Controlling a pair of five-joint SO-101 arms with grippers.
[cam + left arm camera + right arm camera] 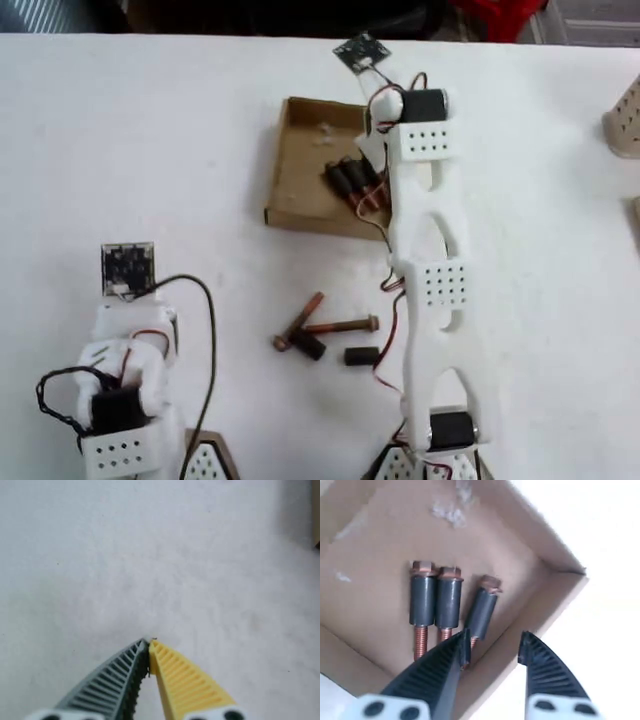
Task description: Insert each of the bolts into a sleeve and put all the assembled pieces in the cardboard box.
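Right gripper (494,647) hangs parted, empty, over the cardboard box (555,597), three sleeved bolts (449,602) just past its tips. Back toward its base lie loose bolts (340,325) and seemingly two sleeves (362,356). Left gripper (149,650) is closed on nothing.

The right arm (432,270) lies across the right side of the cardboard box (295,185). Loose bolts (340,325) and sleeves (361,356) crowd the counter (130,140) beside it. The left stretch gives passing room.
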